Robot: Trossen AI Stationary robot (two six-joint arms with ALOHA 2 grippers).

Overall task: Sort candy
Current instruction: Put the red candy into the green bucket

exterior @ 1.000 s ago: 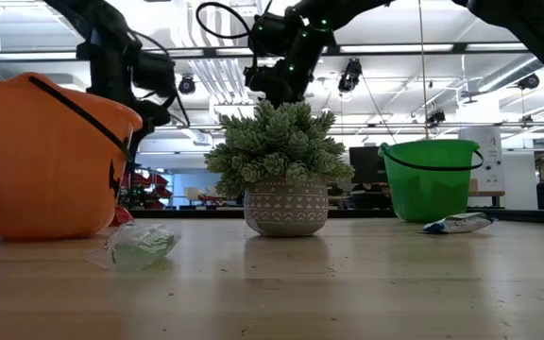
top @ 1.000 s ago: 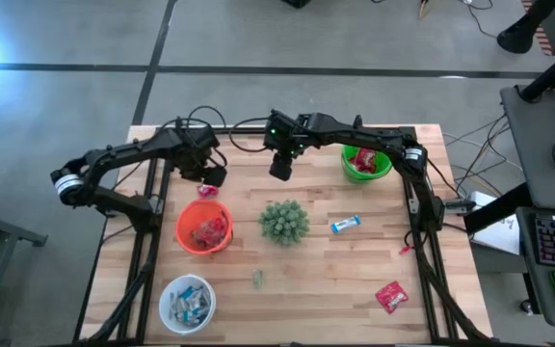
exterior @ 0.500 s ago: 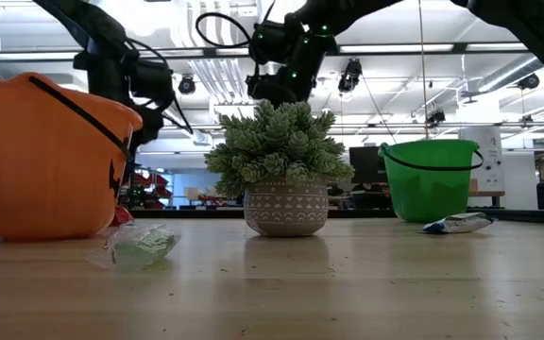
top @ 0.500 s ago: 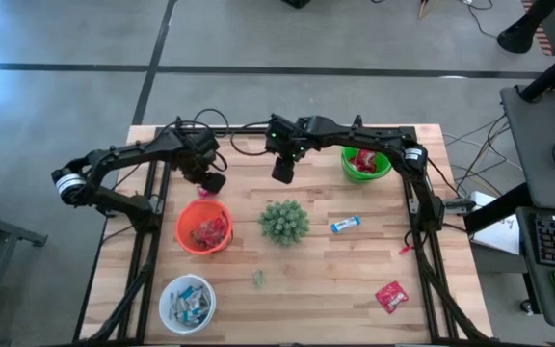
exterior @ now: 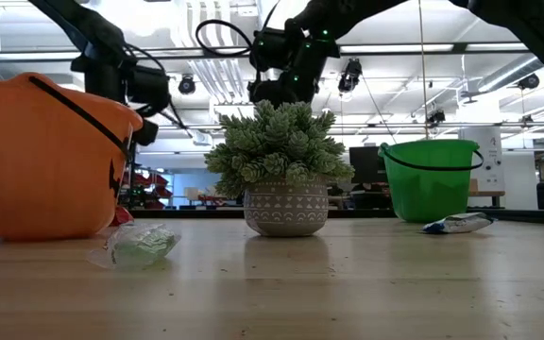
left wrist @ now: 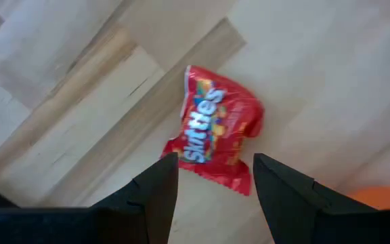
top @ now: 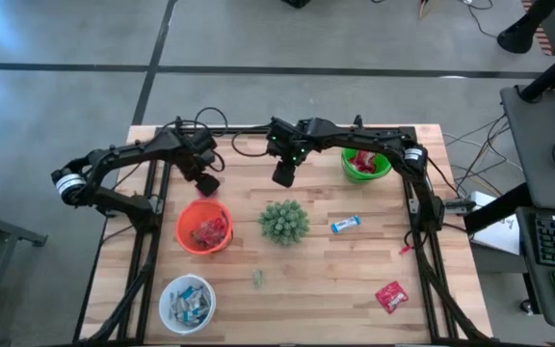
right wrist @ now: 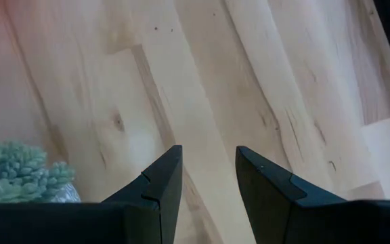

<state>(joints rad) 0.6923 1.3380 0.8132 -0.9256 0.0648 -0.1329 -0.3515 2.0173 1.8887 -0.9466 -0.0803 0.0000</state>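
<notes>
A red Skittles packet (left wrist: 217, 125) lies flat on the wood beside the orange bowl (top: 203, 228), which holds red candy. My left gripper (left wrist: 212, 169) hangs above the packet, pointing down and open, one finger on each side and clear of it; in the high view the left gripper (top: 205, 183) hides the packet. My right gripper (top: 282, 174) hovers open over bare table (right wrist: 202, 81), just beyond the spiky plant (top: 283, 222). Loose candy lies around: a blue-and-white bar (top: 346, 225), a red packet (top: 391, 296) and a small green piece (top: 257, 279).
The green bowl (top: 366, 164) at the far right holds red packets. The white bowl (top: 187, 303) at the near left holds blue-and-white bars. The potted plant (exterior: 281, 170) stands mid-table between the arms. Open wood lies along the near edge.
My left gripper has rolled about its own axis and sunk a little toward the red packet next to the orange bowl, staying open. My right gripper has sunk slightly toward the plant. No candy has moved.
</notes>
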